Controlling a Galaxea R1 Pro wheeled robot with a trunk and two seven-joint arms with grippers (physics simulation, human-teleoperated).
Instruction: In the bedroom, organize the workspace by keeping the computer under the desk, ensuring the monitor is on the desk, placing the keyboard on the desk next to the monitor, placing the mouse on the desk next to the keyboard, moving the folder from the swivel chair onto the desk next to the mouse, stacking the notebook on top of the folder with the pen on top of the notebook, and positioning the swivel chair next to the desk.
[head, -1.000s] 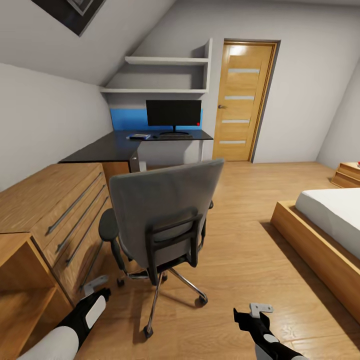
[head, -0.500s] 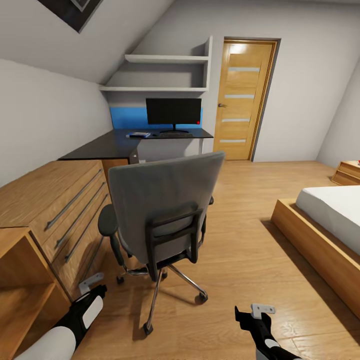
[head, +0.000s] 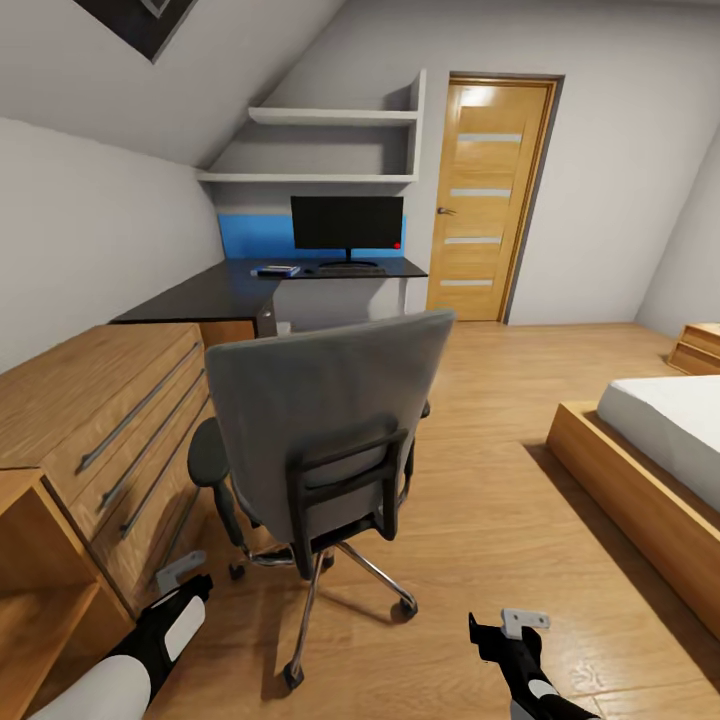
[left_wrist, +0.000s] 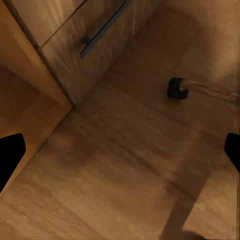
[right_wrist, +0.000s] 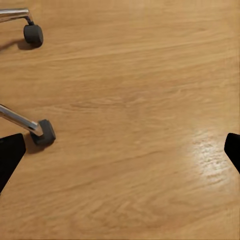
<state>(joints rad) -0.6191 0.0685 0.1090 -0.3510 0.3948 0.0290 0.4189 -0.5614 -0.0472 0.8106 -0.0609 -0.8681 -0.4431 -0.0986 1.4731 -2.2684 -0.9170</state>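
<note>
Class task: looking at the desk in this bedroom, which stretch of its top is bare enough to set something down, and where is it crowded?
The desk is bare along its near wing beside the wooden chest. It is crowded at the far end around the monitor.

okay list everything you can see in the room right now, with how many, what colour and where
swivel chair: one, grey with black armrests and chrome base, centre foreground, back toward the camera
desk: one, black top, far left corner
monitor: one, black, on the desk
keyboard: one, dark, in front of the monitor
folder: one, blue, on the desk left of the keyboard
wooden chest: one, light wood, along the left wall
shelves: two, white, above the desk
door: one, oak, far wall
bed: one, white on wood frame, right
left gripper: one, open, above the floor
right gripper: one, open, above the floor
</note>
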